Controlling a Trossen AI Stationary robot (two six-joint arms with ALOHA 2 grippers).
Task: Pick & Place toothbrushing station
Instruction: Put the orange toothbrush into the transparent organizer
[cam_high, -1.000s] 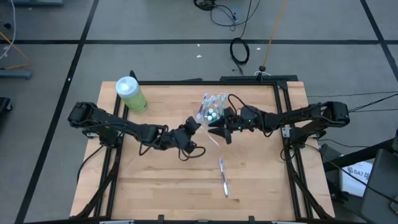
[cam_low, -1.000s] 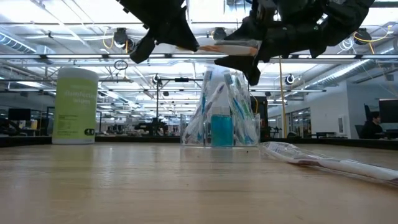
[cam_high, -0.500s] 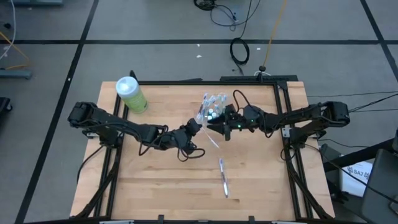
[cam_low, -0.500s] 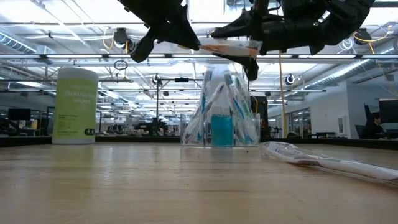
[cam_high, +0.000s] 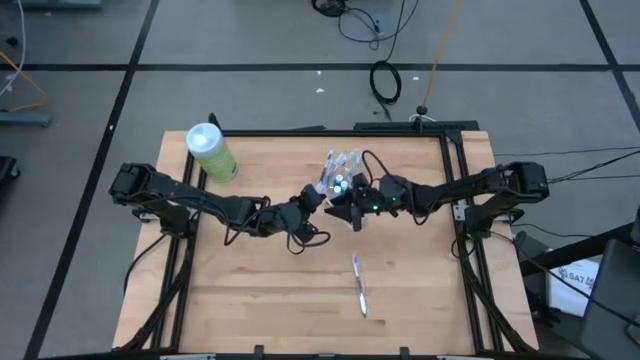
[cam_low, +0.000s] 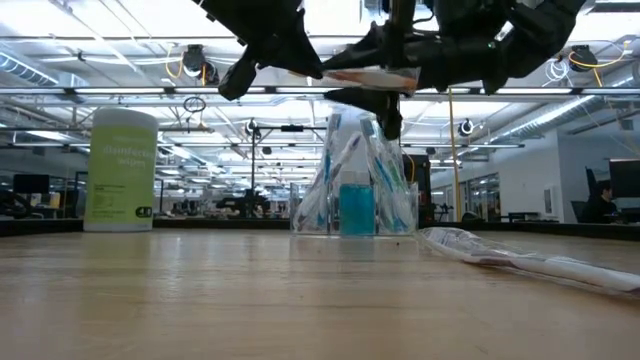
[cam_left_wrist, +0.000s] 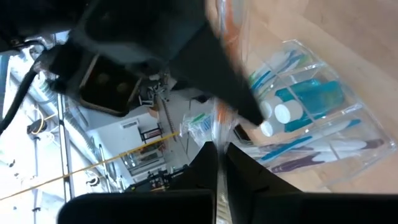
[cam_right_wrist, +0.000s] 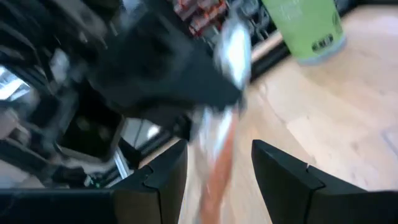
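On the wooden table (cam_high: 250, 290), both arms meet above the clear cup (cam_high: 341, 175) of toothbrushes near the far edge. The left gripper (cam_high: 312, 200) pinches a wrapped orange toothbrush (cam_low: 368, 76), apparently level; the right gripper (cam_high: 345, 211) stands spread around it. Another wrapped toothbrush (cam_high: 359, 287) lies nearer the front.

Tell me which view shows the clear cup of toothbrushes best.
The left wrist view: the clear cup fills much of the picture, with blue brushes and white-capped tubes plain inside. The low view shows it upright from the side. The high view shows it small beside both arms. The right wrist view misses it.
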